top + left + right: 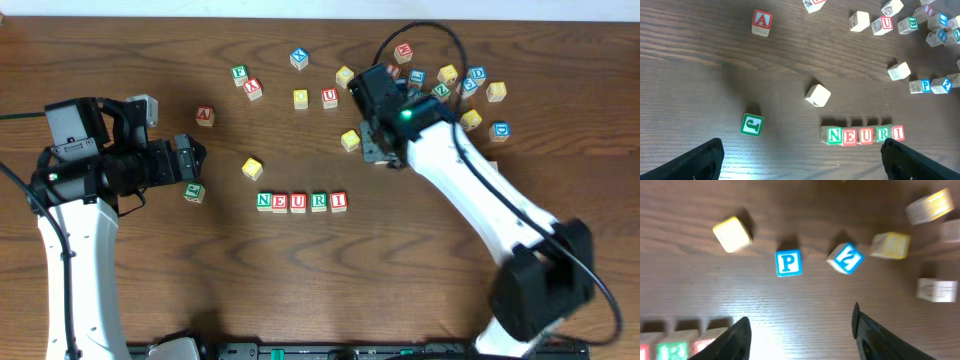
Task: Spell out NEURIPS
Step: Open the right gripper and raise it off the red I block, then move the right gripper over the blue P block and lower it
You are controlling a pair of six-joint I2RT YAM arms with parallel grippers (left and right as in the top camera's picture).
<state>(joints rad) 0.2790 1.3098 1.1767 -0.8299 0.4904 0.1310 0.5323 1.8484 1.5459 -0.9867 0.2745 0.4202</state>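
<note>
Five letters already stand on the table (300, 290) in one row, faces up and with small gaps between some of them: green N (264, 201), red E (281, 202), red U (299, 202), green R (319, 201) and red I (338, 201). They are lined up this way so the word reads left to right, and the bare wood just beyond the I is where the next letter belongs.

That next letter is the blue P cube (788, 263). It lies flat with its P facing up, apart from its neighbours: a yellow cube (732, 234) on one side and a tilted blue-lettered cube (846, 258) on the other. My right hand (800, 327) hangs over this spot with its fingers spread and nothing between them. I judge I hold it like this so that it can come down astride the P without knocking the tilted cube.

My left hand (801, 157) is spread wide and empty, off to the left side near a lone green cube (751, 125). There it leaves the row and the loose pile free for the right arm.

Several yellow cubes lie scattered beyond the row, but I cannot read an S on any of them.
</note>
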